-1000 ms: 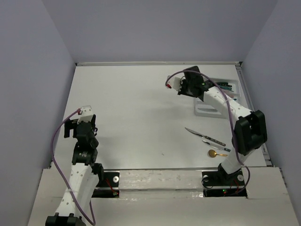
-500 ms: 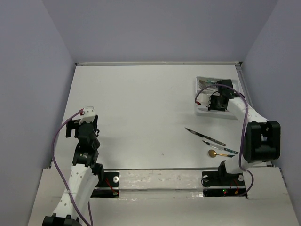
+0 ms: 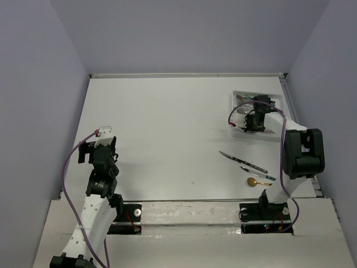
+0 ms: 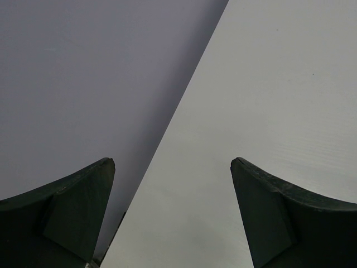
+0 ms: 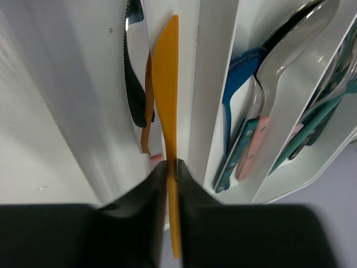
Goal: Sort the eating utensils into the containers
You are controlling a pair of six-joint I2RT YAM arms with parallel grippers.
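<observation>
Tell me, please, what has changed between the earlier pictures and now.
The right gripper swung rightward and down onto the white cutlery tray. It is now letting go of an orange utensil by the compartment holding a serrated knife. The left gripper stayed open. The loose knife and gold spoon did not move.

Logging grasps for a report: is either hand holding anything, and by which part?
The right hand is letting go of an orange utensil's handle; the left hand holds nothing.
</observation>
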